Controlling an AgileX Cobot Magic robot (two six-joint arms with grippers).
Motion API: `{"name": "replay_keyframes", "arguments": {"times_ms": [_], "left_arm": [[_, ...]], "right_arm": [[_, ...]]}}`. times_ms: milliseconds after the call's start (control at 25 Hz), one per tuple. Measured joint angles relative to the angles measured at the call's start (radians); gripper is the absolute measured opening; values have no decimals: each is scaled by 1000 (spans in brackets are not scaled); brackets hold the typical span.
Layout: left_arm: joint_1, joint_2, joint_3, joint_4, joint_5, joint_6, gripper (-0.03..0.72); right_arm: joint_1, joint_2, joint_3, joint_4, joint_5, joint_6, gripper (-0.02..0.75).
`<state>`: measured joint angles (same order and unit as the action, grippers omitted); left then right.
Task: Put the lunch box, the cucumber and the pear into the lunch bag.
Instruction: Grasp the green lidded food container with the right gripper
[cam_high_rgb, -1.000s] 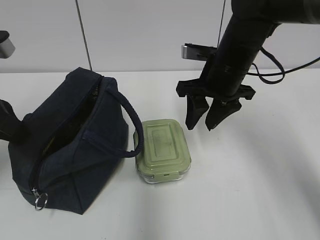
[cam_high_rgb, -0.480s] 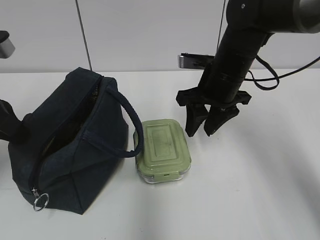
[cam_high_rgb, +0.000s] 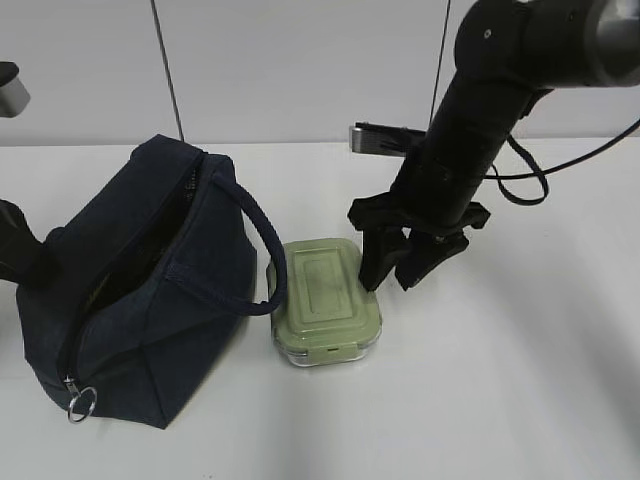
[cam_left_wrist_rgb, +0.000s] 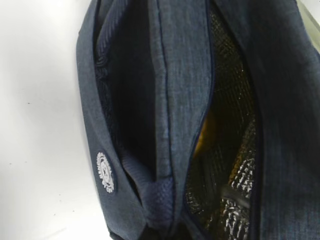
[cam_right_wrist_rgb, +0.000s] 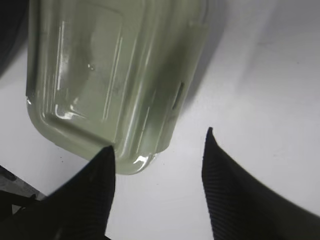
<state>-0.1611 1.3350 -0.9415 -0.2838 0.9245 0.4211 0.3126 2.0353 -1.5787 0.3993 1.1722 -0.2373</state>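
The dark navy lunch bag (cam_high_rgb: 140, 290) stands at the left with its top zipper open. In the left wrist view the bag's rim (cam_left_wrist_rgb: 165, 125) fills the frame, and a yellow-orange patch, the pear (cam_left_wrist_rgb: 206, 132), shows inside against the silver lining. The cucumber is hidden. The green-lidded lunch box (cam_high_rgb: 325, 298) sits on the table beside the bag. My right gripper (cam_high_rgb: 392, 276) is open above the box's far right corner; in the right wrist view (cam_right_wrist_rgb: 159, 145) one finger overlaps the lunch box (cam_right_wrist_rgb: 115, 75) and the other is over bare table. My left gripper (cam_high_rgb: 12, 250) holds the bag's rim, fingers hidden.
The bag's strap handle (cam_high_rgb: 268, 250) loops out over the box's left edge. A metal ring pull (cam_high_rgb: 80, 402) hangs at the bag's near end. White table (cam_high_rgb: 500, 380) stretches to the right and front of the box.
My right gripper has moved down and to the left, from above the table right of the box to the box's far right corner. The bag and box have not moved.
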Motion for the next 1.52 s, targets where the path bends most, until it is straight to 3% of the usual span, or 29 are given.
{"name": "replay_keyframes", "arguments": {"times_ms": [320, 840, 1520], "left_arm": [[0, 0, 0, 1, 1, 0, 2], [0, 0, 0, 1, 2, -6, 2], [0, 0, 0, 1, 6, -15, 2]], "right_arm": [[-120, 0, 190, 408, -97, -304, 531], [-136, 0, 215, 519, -264, -459, 538], [-136, 86, 215, 597, -191, -545, 571]]}}
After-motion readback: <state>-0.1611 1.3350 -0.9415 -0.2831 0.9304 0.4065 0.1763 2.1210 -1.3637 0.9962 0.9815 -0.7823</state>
